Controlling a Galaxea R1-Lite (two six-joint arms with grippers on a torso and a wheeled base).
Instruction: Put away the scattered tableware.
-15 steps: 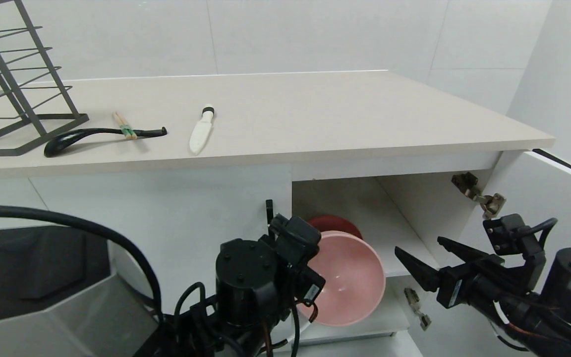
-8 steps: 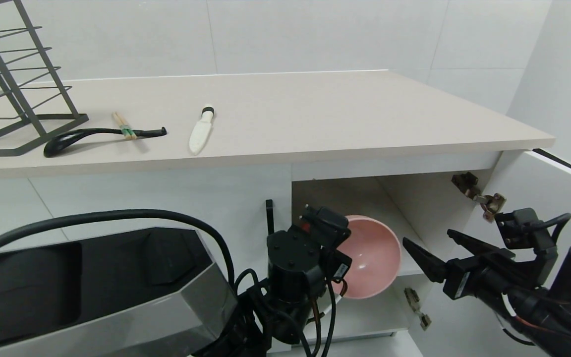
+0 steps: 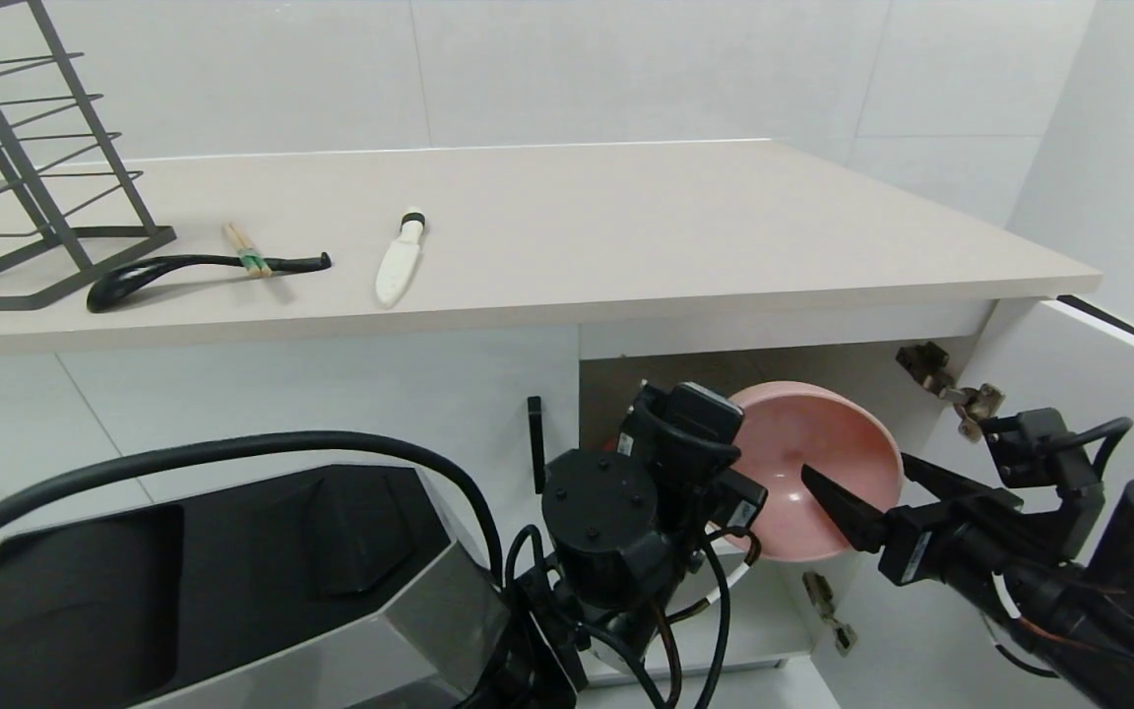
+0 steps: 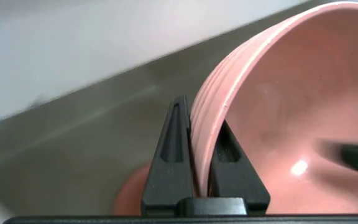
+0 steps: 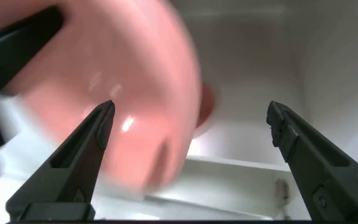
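One left hand [image 4: 201,118]: mine, clamped on the rim of the pink bowl [image 3: 803,433].
Right hand [image 5: 190,107]: spread wide, empty, beside it.

The left end effector [image 4: 201,117], clamped on the rim of the pink ribbed bowl [image 3: 813,463], has climbed from low in front of the open white cabinet [image 3: 852,369] and swung towards the robot's right. The bowl, a second ago down by the lower shelf, now hangs high in the opening, just under the beige worktop [image 3: 626,226]. The right end effector [image 3: 855,465] has edged upward; one of its fingertips now overlaps the bowl in the head view. The dark red dish [image 5: 207,102] is now covered there by the arm and bowl.
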